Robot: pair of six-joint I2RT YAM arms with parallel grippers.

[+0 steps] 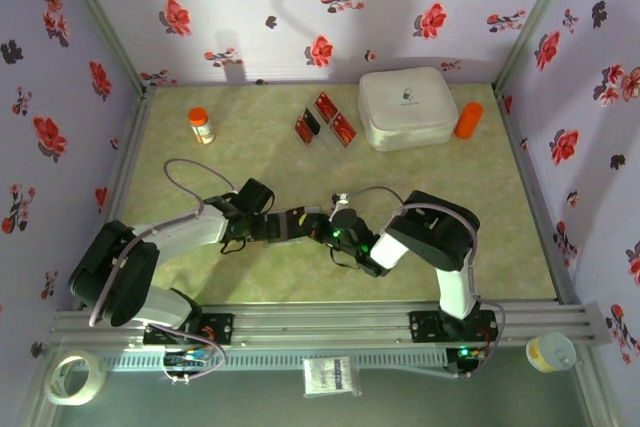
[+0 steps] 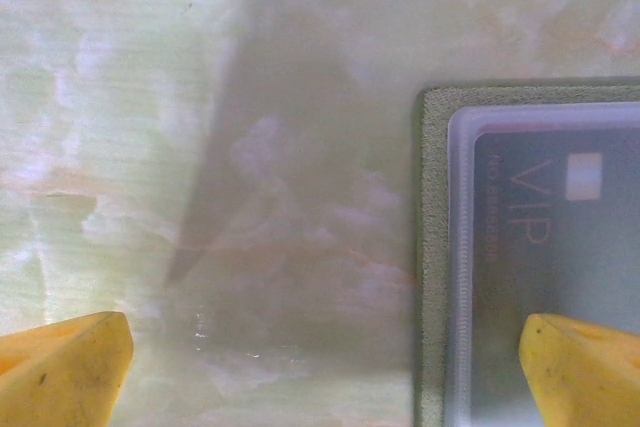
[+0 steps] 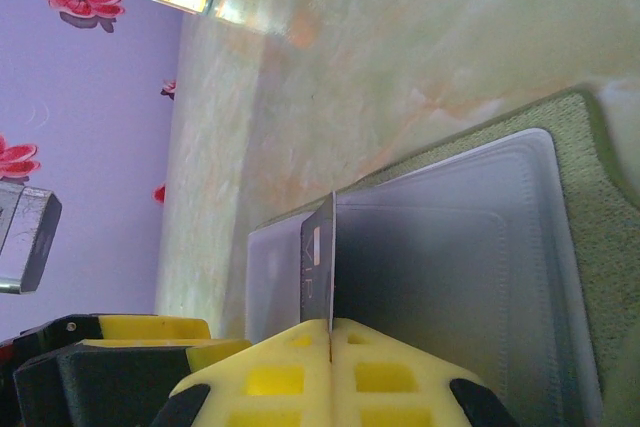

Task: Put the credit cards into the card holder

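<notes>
The right gripper (image 3: 330, 335) pinches a thin flat card (image 3: 318, 267) edge-on over the clear plastic pocket of the felt-like olive card holder (image 3: 585, 177), the left gripper (image 2: 320, 372), fingers spread wide, straddles its edge, and glossy red credit cards (image 1: 325, 119) lie far back on the pale marbled table (image 1: 450, 177) between flowered lilac walls (image 1: 250, 7).

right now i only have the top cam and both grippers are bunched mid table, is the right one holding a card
observer: yes, the right gripper is shut on a card, edge-on over the open holder.
operator: left gripping anything
observer: no, the left gripper is open, one fingertip in front of the holder, the other over bare table.
operator: any card in already
observer: a VIP card shows behind the holder's clear pocket; whether it's the held one, I can't tell.
</notes>
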